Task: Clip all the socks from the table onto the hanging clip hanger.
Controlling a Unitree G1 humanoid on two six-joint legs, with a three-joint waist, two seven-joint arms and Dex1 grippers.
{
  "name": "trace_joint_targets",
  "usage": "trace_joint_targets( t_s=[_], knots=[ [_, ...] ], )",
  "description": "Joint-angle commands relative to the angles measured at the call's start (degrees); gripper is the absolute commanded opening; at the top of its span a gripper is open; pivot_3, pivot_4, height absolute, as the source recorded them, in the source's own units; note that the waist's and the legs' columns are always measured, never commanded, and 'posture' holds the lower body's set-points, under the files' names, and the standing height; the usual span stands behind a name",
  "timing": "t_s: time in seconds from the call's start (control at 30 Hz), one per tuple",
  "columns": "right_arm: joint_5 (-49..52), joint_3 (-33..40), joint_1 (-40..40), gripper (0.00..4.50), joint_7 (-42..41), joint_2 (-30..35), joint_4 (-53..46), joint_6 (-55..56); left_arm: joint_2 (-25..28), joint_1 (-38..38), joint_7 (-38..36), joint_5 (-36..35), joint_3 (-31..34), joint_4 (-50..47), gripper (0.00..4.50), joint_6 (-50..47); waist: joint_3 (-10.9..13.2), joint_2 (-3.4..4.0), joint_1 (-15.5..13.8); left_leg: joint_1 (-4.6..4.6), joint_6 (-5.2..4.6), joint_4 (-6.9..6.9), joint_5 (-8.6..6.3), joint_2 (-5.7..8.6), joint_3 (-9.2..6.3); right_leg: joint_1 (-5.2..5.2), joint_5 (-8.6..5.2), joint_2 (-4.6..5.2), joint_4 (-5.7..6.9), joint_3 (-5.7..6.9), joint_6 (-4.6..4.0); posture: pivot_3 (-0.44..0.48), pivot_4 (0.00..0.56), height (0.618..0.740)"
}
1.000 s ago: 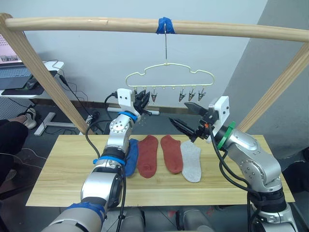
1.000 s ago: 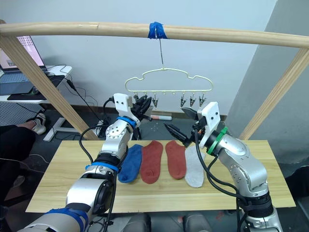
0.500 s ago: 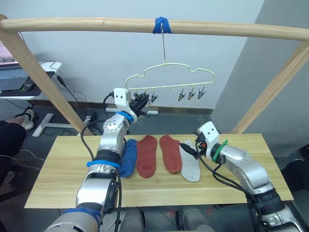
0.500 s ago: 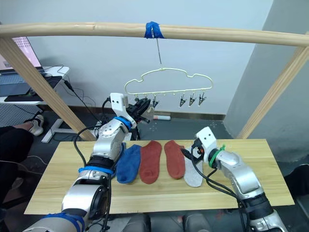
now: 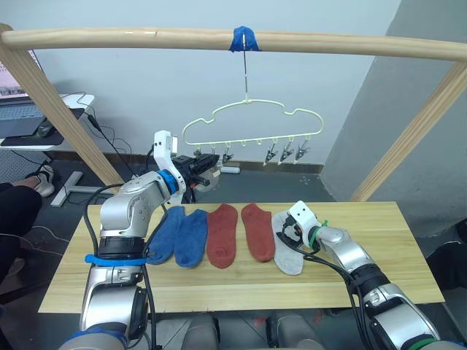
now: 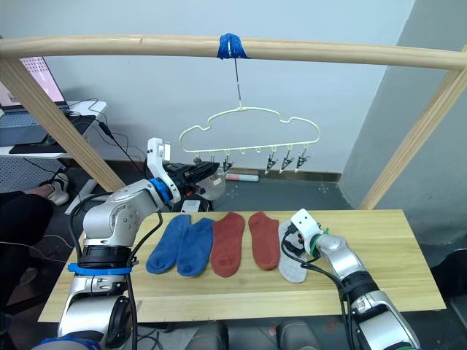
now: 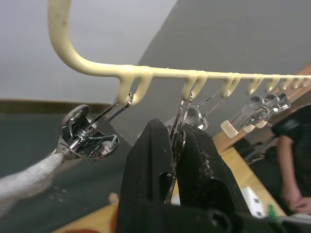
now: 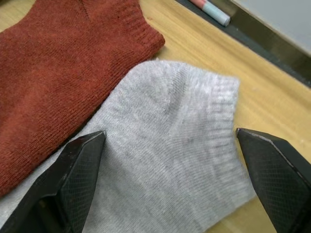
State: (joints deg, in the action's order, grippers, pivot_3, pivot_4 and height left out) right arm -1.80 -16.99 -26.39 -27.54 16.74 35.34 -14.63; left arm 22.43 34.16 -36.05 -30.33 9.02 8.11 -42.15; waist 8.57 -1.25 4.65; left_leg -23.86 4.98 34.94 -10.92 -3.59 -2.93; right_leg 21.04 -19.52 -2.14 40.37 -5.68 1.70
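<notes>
Currently the right tool (image 8: 165, 160) is spread wide over the cuff of the grey sock (image 8: 165, 145) on the table (image 5: 408, 248); the left tool (image 7: 170, 160) is clenched on a clip (image 7: 180, 131) of the hanger (image 5: 252, 120). Risk: closing may also catch the adjoining red sock (image 8: 58, 77), or pinch too little knit; squeezing may swing the hanger. One clip apparently holds pale fabric, cut off at the frame edge.
</notes>
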Motion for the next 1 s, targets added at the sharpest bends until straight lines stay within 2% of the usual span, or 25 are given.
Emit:
trace_joint_targets(
  t_s=[0.03,0.1,0.33,0.47,0.63,0.7,0.77,0.87,1.0],
  knots=[
    [-2.0,-0.6,1.5,4.33,-1.1,0.0,2.4,0.4,0.3,-0.6,1.4,-2.9,2.1,-3.1,0.19,-4.4,0.0,0.0,0.0,0.01,0.0,0.0,0.0,0.0,0.0,-0.01,-0.02,0.0,0.02,0.0,0.04,0.016,0.138,0.74],
    [-2.1,-0.4,2.1,3.9,-1.6,0.0,2.2,1.1,-0.1,-0.6,2.3,-4.3,3.1,-3.7,0.19,-6.1,0.0,0.0,0.0,0.04,0.0,0.01,0.0,0.01,-0.01,-0.05,-0.03,0.0,0.05,0.01,0.05,0.02,0.136,0.74],
    [-1.5,0.9,4.3,1.5,-3.3,1.5,-3.4,2.0,-1.6,0.5,6.3,-11.8,8.0,-3.6,0.19,-16.0,0.0,-0.01,-0.3,0.04,0.01,0.02,0.0,0.03,-0.02,-0.08,-0.03,0.03,0.04,0.01,0.05,0.019,0.135,0.74],
    [0.6,3.0,7.8,0.09,-4.8,3.4,-12.9,0.2,-2.6,2.3,8.2,-17.7,11.8,-2.4,0.19,-23.0,0.0,-0.01,-0.5,0.03,0.01,0.03,0.0,0.04,-0.02,-0.07,-0.03,0.04,0.04,0.01,0.05,0.014,0.138,0.74],
    [6.6,5.2,13.0,0.03,-9.0,5.8,-36.9,-11.7,-2.8,3.7,10.7,-22.0,14.7,-1.3,0.19,-28.5,0.2,0.01,-0.6,-0.05,0.01,0.0,0.0,0.02,-0.01,0.08,-0.04,0.02,0.05,-0.01,0.06,0.002,0.141,0.74],
    [10.6,4.7,13.4,0.03,-11.0,5.9,-47.4,-18.8,-3.1,3.8,11.2,-23.6,15.5,-1.2,0.19,-30.3,0.3,0.01,-0.5,-0.05,0.01,0.0,0.0,0.0,0.0,0.09,-0.04,0.01,0.07,-0.03,0.07,-0.005,0.141,0.74],
    [13.9,4.1,12.5,0.03,-11.5,5.0,-53.8,-24.4,-3.4,4.1,11.8,-25.1,16.4,-0.9,0.19,-31.7,0.3,0.02,-0.5,-0.05,0.02,-0.02,0.0,-0.01,-0.05,0.1,-0.04,-0.01,0.08,0.01,0.08,-0.015,0.142,0.74],
    [16.7,2.7,9.5,0.03,-10.6,1.9,-57.9,-30.0,-3.9,4.6,12.8,-26.3,17.0,-0.5,0.19,-32.8,0.3,-0.04,-0.5,-0.06,0.02,-0.01,0.0,0.0,-0.07,0.09,-0.05,-0.01,0.07,0.02,0.09,-0.015,0.142,0.74],
    [17.3,1.4,5.1,0.03,-8.5,-2.4,-55.4,-31.9,-4.8,5.7,14.2,-28.2,18.1,0.1,0.19,-34.0,0.4,-0.09,-0.6,-0.08,0.02,0.01,0.0,0.03,-0.06,0.09,-0.05,0.01,0.06,0.02,0.09,-0.017,0.139,0.74]
  ],
)
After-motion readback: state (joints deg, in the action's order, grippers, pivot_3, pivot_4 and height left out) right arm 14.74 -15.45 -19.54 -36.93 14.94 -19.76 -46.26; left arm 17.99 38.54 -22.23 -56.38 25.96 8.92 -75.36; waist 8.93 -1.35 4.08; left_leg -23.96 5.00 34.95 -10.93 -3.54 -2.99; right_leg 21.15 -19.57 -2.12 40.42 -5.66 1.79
